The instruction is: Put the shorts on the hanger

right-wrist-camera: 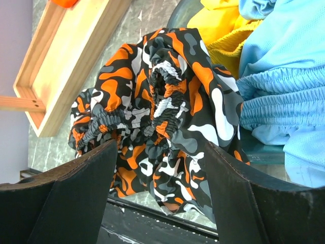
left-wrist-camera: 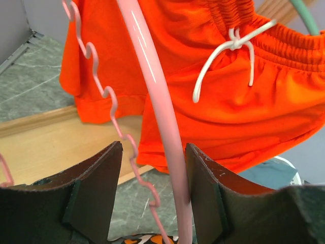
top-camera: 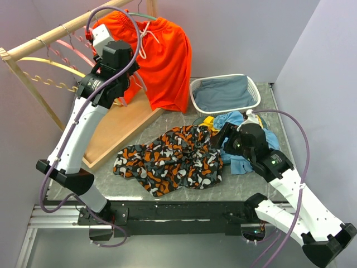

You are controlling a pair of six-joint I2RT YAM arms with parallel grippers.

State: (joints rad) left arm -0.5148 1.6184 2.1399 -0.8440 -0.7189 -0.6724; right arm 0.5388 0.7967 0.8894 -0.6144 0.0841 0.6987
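**Left hand.** The left hand (left-wrist-camera: 152, 168) was raised at the wooden rack (top-camera: 61, 33), with its jaws spread. The thick upper arm of the hanger (left-wrist-camera: 157, 101) ran down through the gap between the two fingers. It sat close against the finger on the right of the wrist view, and clear space remained on the other side. The hanger's wavy notched lower bar also crossed the gap. Nothing was clamped.

**Right hand.** The right hand (right-wrist-camera: 157, 168) was well above the tabletop (top-camera: 245, 181), with its jaws spread wide. It hung well above the shorts (right-wrist-camera: 162, 101) and was not touching them. The bunched elastic waistband was visible between the fingers in the wrist view.

**Shorts.** The shorts lay crumpled in a heap on the tabletop, between the two arms. Their left edge lay just beside the wooden base board (top-camera: 120, 131) of the rack. Their right edge touched a pile of light blue cloth (top-camera: 237, 120) and yellow cloth (top-camera: 209, 121). No part of the shorts was on the hanger.

**Surroundings.**
- Plain orange shorts (top-camera: 164, 56) with a white drawstring hung from a green hanger (left-wrist-camera: 304, 15) on the rack, directly behind the pink hanger.
- A yellow hanger (top-camera: 44, 61) hung further left on the rail.
- A white basket (top-camera: 192, 95) holding a blue cloth (top-camera: 223, 92) stood at the far side of the tabletop.
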